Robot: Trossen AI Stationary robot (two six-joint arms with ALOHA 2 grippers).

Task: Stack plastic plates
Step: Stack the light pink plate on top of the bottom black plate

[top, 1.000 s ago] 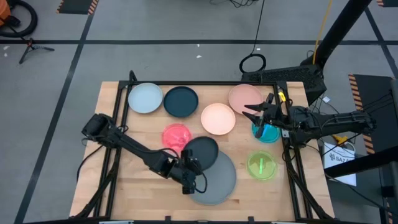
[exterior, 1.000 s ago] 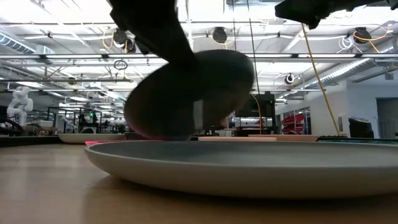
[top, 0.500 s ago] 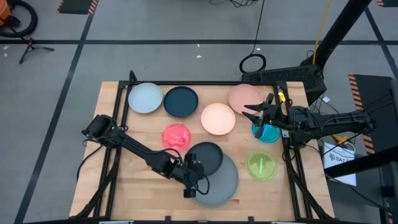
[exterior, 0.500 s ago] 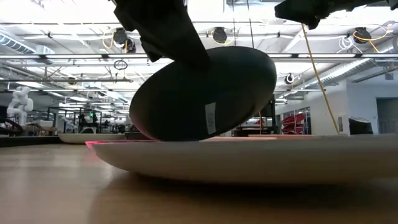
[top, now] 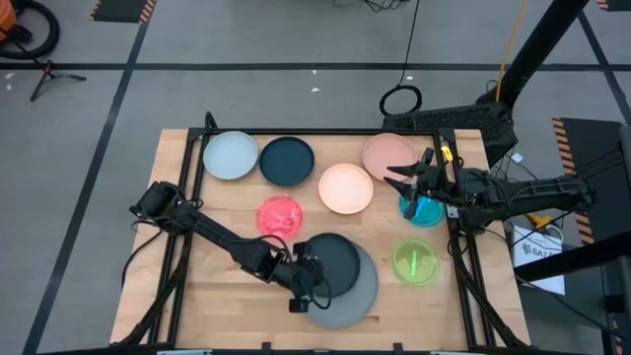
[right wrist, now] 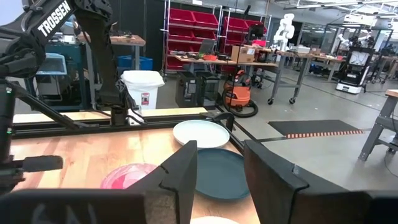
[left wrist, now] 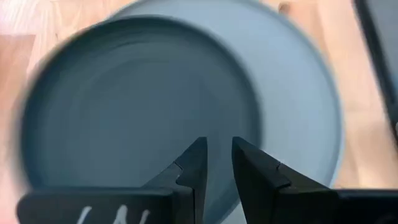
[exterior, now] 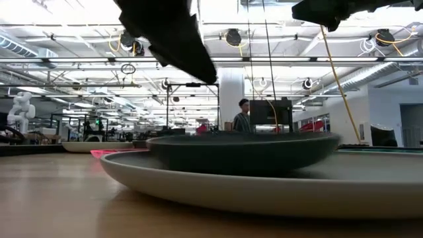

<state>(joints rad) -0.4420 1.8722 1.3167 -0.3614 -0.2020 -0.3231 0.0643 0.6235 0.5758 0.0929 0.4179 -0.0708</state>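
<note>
Wooden planks make up the table (top: 212,286), framed by a black rail and standing on a grey workshop floor. Along its far edge lie a pale blue plate (top: 230,156) and, just beside it, a dark teal plate (top: 287,161). Toward the right come a cream plate (top: 346,188) and a pink plate (top: 385,154), the cream one overlapping the pink one's rim. A translucent magenta plate (top: 280,216) sits near the middle, and a green plate (top: 415,263) lies near the right edge.

At the near side rests the large grey plate (top: 361,296), and the black plate (top: 333,262) lies flat on it, shifted toward its far left part. The low view shows the black plate (exterior: 241,151) seated level on the grey plate (exterior: 264,188).

The left hand (top: 308,286) hovers over the near left rim of the black plate; in its wrist view the two fingers (left wrist: 194,168) stand slightly apart with nothing between them, above the black plate (left wrist: 137,112).

The right hand (top: 402,181) waits above the right side of the table, over a teal plate (top: 424,210), its fingers (right wrist: 180,171) spread and empty. A person (exterior: 242,116) stands in the room behind the table.
</note>
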